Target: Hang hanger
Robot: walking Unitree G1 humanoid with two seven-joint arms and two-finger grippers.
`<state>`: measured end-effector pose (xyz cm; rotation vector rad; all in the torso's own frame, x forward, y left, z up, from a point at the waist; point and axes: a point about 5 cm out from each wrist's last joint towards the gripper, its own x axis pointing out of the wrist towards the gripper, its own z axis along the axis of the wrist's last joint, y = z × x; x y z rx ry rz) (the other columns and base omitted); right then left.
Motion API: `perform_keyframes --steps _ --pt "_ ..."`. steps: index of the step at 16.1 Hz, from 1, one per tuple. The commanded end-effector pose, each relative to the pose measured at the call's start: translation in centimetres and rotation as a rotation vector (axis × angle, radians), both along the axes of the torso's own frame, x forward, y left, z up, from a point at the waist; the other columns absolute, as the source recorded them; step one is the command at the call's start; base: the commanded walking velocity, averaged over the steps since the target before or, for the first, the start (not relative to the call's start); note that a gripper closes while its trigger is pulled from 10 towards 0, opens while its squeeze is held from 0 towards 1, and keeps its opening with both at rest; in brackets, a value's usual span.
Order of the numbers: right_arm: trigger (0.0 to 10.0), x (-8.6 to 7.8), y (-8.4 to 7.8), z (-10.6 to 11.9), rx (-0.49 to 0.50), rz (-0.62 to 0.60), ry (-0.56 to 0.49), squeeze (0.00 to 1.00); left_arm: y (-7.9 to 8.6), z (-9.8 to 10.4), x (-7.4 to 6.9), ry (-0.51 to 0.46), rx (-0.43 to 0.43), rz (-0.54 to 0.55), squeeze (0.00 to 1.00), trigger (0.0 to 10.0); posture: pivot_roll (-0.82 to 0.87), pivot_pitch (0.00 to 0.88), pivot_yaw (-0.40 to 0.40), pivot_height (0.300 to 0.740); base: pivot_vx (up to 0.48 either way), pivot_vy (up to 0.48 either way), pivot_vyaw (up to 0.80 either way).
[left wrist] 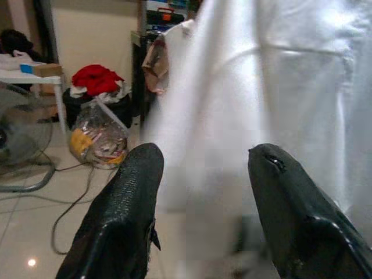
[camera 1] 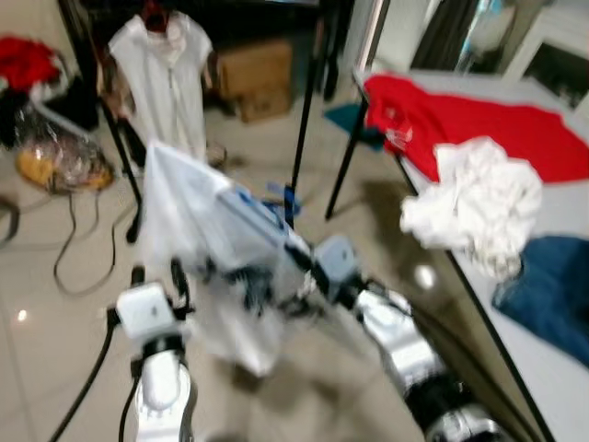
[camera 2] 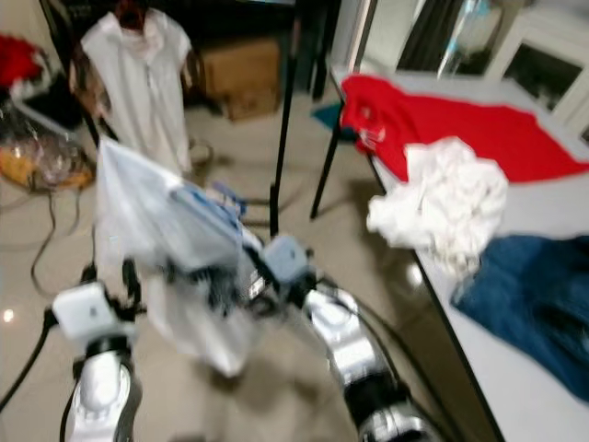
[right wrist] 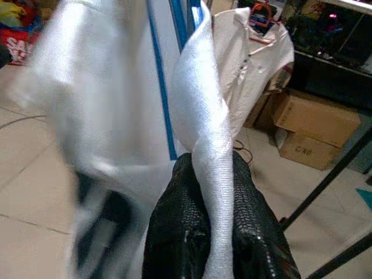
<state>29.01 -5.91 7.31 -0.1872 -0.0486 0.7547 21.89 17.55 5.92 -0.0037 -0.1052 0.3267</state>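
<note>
A white shirt (camera 1: 198,239) on a blue hanger (right wrist: 160,99) hangs in the air in front of me, blurred. My right gripper (right wrist: 212,168) is shut on a fold of the shirt's cloth, close to the hanger; in the left eye view the right gripper (camera 1: 299,262) sits at the shirt's right edge. Just left of and below the shirt, my left gripper (left wrist: 203,168) is open, its fingers apart with the cloth right before them. At the back, another white shirt (camera 1: 170,78) hangs on a dark clothes rack (camera 1: 302,120).
A table (camera 1: 552,368) on the right holds a red garment (camera 1: 460,120), a crumpled white cloth (camera 1: 483,203) and jeans (camera 1: 552,295). A cardboard box (camera 1: 253,78) stands behind the rack. A plastic bag (camera 1: 55,161) and cables (camera 1: 74,249) lie on the floor at left.
</note>
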Motion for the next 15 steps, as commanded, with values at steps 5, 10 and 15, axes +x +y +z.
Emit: perform_keyframes --steps 5,10,15 --pt "10.0 0.47 -1.22 0.35 0.008 -0.047 -0.017 0.00 -0.89 0.07 0.12 -0.005 -0.019 -0.017 0.00 10.0 0.08 0.030 -0.060 0.740 0.405 0.000 0.00" --pt "10.0 0.49 -1.03 0.34 0.012 -0.050 -0.016 0.00 -0.71 0.12 0.15 -0.005 -0.014 -0.018 0.00 10.0 0.09 0.032 -0.053 0.740 0.410 0.000 0.00" --pt "10.0 0.49 -0.71 0.35 0.018 -0.055 -0.017 0.00 -0.55 0.18 0.20 -0.004 -0.010 -0.022 0.00 10.0 0.09 0.036 -0.042 0.740 0.409 0.000 0.00"
